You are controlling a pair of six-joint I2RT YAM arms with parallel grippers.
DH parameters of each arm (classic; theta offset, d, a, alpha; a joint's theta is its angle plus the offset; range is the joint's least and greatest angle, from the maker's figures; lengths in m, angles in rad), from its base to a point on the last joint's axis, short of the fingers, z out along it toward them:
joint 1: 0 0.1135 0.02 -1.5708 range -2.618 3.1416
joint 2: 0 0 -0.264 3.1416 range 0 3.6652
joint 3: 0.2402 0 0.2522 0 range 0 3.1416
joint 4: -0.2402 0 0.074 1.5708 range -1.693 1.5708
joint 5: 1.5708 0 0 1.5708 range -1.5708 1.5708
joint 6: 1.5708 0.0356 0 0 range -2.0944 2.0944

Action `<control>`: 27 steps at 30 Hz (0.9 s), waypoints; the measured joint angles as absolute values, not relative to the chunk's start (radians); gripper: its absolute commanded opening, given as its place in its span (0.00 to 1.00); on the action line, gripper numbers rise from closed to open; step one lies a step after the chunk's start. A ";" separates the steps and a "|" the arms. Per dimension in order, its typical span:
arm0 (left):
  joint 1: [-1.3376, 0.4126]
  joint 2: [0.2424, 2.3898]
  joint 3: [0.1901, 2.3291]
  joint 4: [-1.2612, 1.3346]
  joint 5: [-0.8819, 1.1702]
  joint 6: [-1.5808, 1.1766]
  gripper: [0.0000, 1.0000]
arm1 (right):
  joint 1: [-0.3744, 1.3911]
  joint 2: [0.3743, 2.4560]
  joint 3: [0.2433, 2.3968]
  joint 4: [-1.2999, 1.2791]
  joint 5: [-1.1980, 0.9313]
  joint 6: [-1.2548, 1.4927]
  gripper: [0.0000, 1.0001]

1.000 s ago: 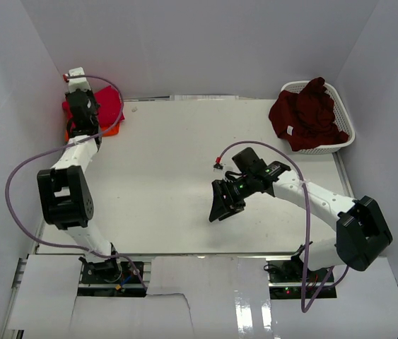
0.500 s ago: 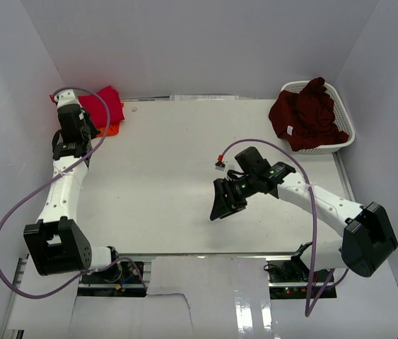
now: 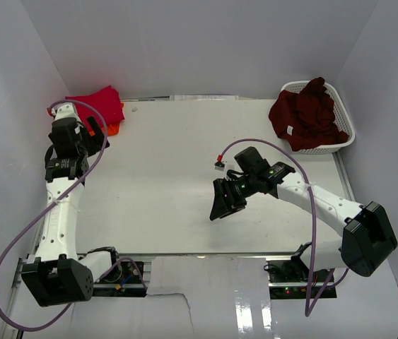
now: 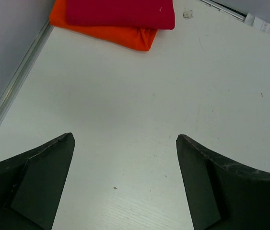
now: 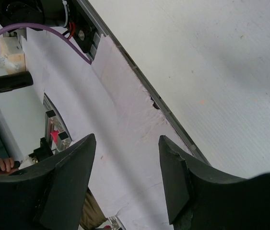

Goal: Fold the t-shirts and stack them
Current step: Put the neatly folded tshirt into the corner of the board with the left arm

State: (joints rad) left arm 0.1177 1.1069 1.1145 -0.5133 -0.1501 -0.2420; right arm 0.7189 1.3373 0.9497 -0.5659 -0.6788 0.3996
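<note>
White tabletop [image 3: 163, 183] is stretching out ahead of both arms; white plastic lattice basket [image 3: 346, 120] is sitting at its far right corner, holding the crumpled dark maroon t-shirt [image 3: 305, 116], which is spilling over the rim; bright crimson red t-shirt [image 4: 120, 12] is lying folded on the folded vivid orange t-shirt [image 4: 106, 33] at the far left corner; left gripper [image 4: 125, 140] is hovering near that stack, jaws spread, empty; right gripper [image 5: 126, 141] is hanging mid-table, jaws apart, empty. Two shirts seem done; the next move is likely calling for the right arm to pull the maroon one out for folding.
</note>
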 measured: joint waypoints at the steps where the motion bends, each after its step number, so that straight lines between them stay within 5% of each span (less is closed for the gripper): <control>1: 0.118 1.106 1.115 -0.524 -0.150 -0.241 0.98 | 0.719 1.337 0.950 -0.566 -0.678 0.400 0.62; 12: 0.118 1.044 1.118 -0.569 -0.125 -0.248 0.98 | 0.720 1.337 0.950 -0.565 -0.676 0.400 0.64; 19: 0.118 1.042 1.141 -0.576 -0.103 -0.237 0.98 | 0.720 1.337 0.950 -0.562 -0.670 0.402 0.98; 27: 0.118 1.044 1.158 -0.581 -0.093 -0.233 0.98 | 0.720 1.337 0.950 -0.562 -0.657 0.393 0.90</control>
State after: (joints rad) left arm 0.1177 1.0435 1.1580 -0.5812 -0.0929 -0.2329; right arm 0.7197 1.3369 0.9497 -0.5617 -0.6567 0.3931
